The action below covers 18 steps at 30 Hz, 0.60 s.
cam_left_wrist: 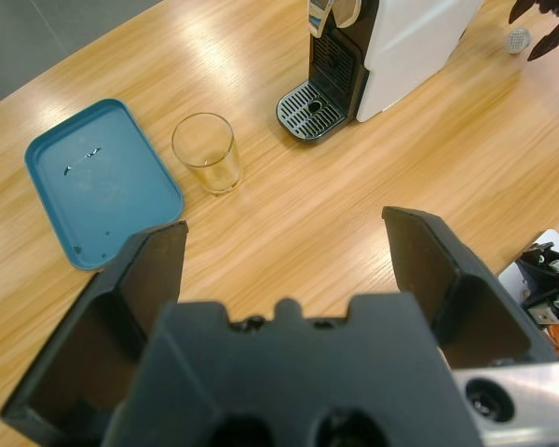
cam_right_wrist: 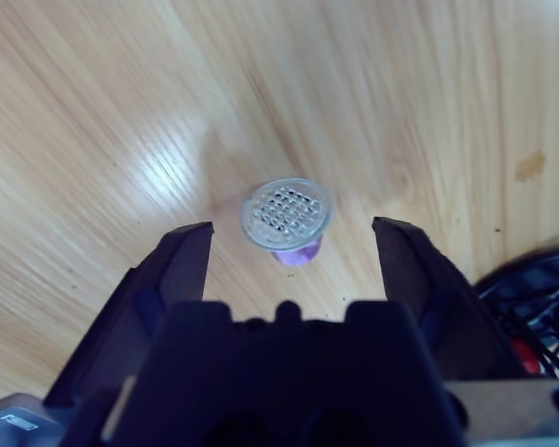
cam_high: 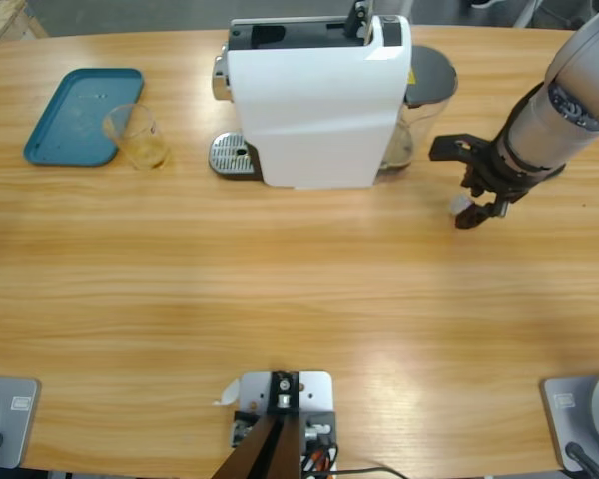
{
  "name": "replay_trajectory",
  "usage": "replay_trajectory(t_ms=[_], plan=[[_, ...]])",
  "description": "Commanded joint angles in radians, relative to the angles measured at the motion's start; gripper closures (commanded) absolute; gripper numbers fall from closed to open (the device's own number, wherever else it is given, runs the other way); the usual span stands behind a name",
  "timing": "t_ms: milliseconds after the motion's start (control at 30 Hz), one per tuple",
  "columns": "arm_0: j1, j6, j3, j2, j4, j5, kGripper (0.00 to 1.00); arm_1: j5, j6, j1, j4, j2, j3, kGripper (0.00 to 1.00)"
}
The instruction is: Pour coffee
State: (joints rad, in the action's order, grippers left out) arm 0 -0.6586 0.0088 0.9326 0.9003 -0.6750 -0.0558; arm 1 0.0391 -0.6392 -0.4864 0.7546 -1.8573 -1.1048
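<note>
Right hand (cam_right_wrist: 292, 244) — one capsule (cam_right_wrist: 286, 217) between

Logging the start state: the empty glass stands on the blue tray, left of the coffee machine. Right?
Not quite. The glass is empty and left of the machine, but it stands on the table beside the tray, not on it. The left wrist view shows this clearly.

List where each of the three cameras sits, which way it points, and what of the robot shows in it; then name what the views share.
High view: fixed above, looking down on the table; shows the right gripper and its arm.
Left wrist view: raised, looking along the left gripper at the tray, tumbler and coffee machine.
Right wrist view: close above the table, looking past the right gripper's open jaws at a capsule.
Shared: high and left wrist views both show tray, tumbler, machine and capsule.
</note>
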Motion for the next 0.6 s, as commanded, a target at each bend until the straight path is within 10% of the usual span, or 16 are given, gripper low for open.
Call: replay_trajectory(t_ms=[33,433,600], plan=[[-0.009,-0.012,-0.041,0.026,0.014,0.011,0.096,-0.013,0.01,-0.009,-0.008,-0.036,0.01,0.38],[-0.009,-0.009,-0.044,0.034,0.024,0.011,0.096,-0.022,0.007,-0.009,-0.001,-0.045,0.01,0.985],[-0.009,-0.009,-0.046,0.035,0.025,0.011,0.096,-0.022,0.007,-0.009,-0.001,-0.05,0.012,1.0]])
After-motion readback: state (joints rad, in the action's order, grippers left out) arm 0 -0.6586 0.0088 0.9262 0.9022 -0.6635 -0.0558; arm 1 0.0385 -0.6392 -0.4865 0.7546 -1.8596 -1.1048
